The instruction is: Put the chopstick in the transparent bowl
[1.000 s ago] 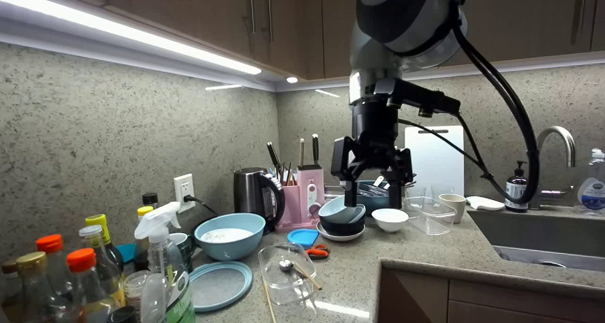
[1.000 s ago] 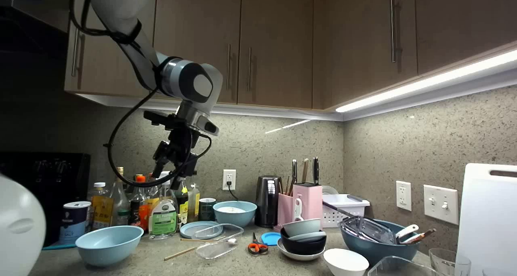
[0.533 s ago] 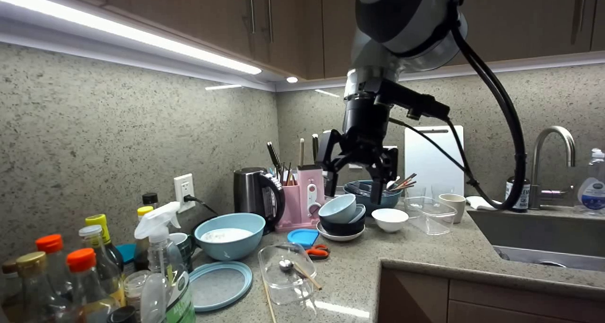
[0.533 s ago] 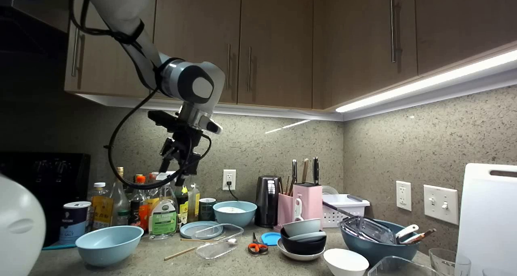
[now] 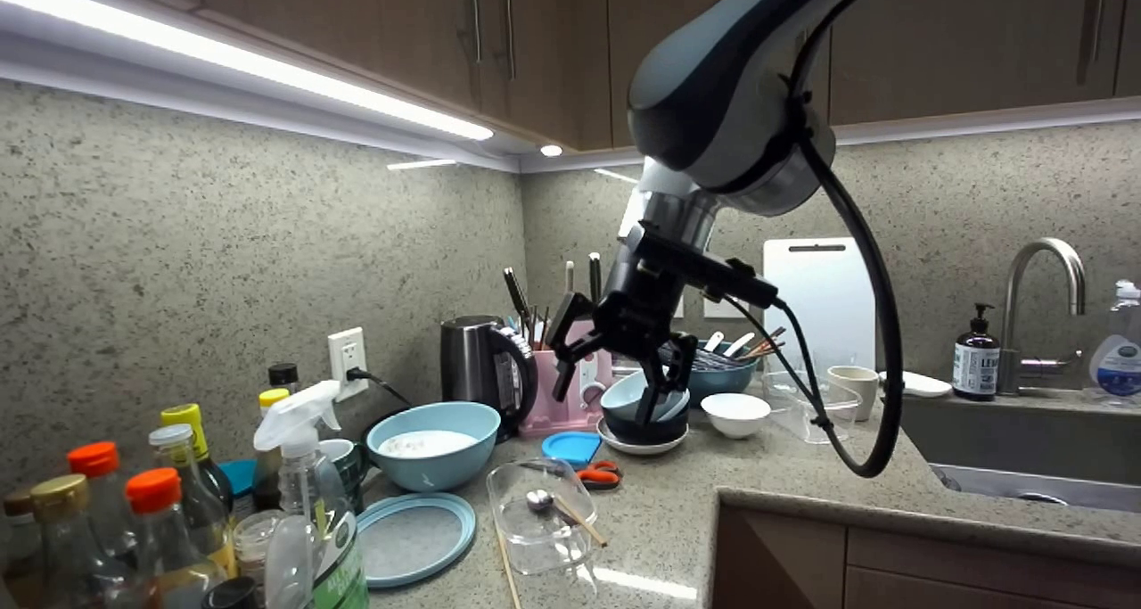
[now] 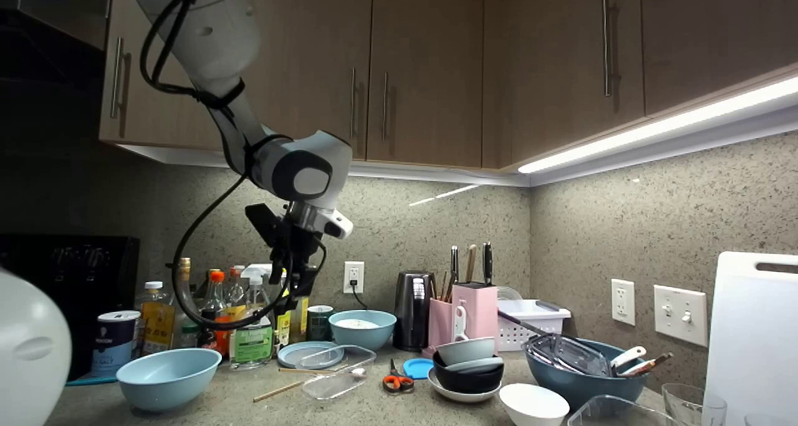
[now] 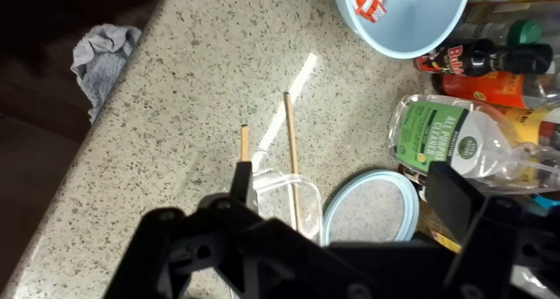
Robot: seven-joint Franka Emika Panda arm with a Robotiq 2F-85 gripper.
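With fingers (image 7: 448,198) spread, straddle the wooden chopstick (image 7: 293,150) squarely, low to the counter (image 7: 197,93); pinch outside the transparent bowl (image 5: 542,555).

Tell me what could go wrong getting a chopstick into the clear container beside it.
The chopstick lies thin on the counter, so the open gripper might close without catching it. Part of the stick shows through the clear container in the wrist view, so lifting could nudge that. One of the gripper's fingers overlaps the spray bottle there, which might get bumped on the way down.
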